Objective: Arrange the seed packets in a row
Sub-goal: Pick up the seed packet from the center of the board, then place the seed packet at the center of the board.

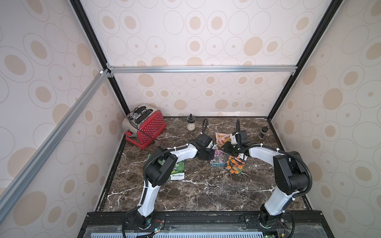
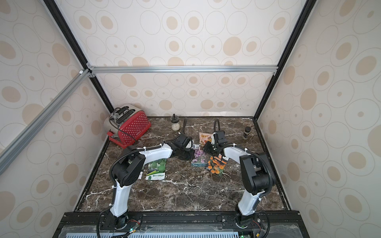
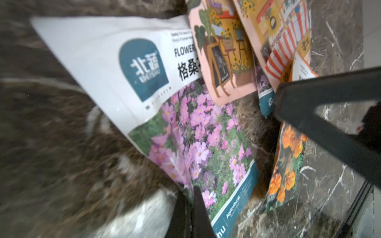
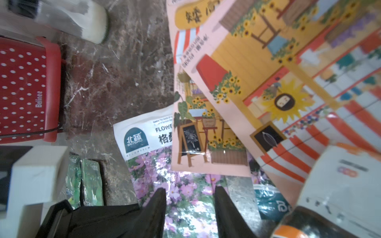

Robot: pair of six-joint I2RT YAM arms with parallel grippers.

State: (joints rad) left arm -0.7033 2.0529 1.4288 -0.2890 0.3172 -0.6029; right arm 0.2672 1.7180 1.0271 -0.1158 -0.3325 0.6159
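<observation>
The near half of the desk (image 1: 206, 191) lies bare between the two arm bases, with wide room to pass. The red toaster (image 1: 147, 128) blocks the far left corner. A glass jar (image 1: 191, 123) stands by the back wall and a small dark bottle (image 1: 263, 133) at the far right. In the middle the left arm (image 1: 185, 153) and right arm (image 1: 261, 152) converge over a crowd of packets: purple flower packet (image 1: 218, 159), marigold packet (image 1: 235, 167) and peach packets (image 1: 221, 138). The gap between the wrists seems narrow. The green gourd packet (image 1: 178, 171) lies partly under the left elbow.
</observation>
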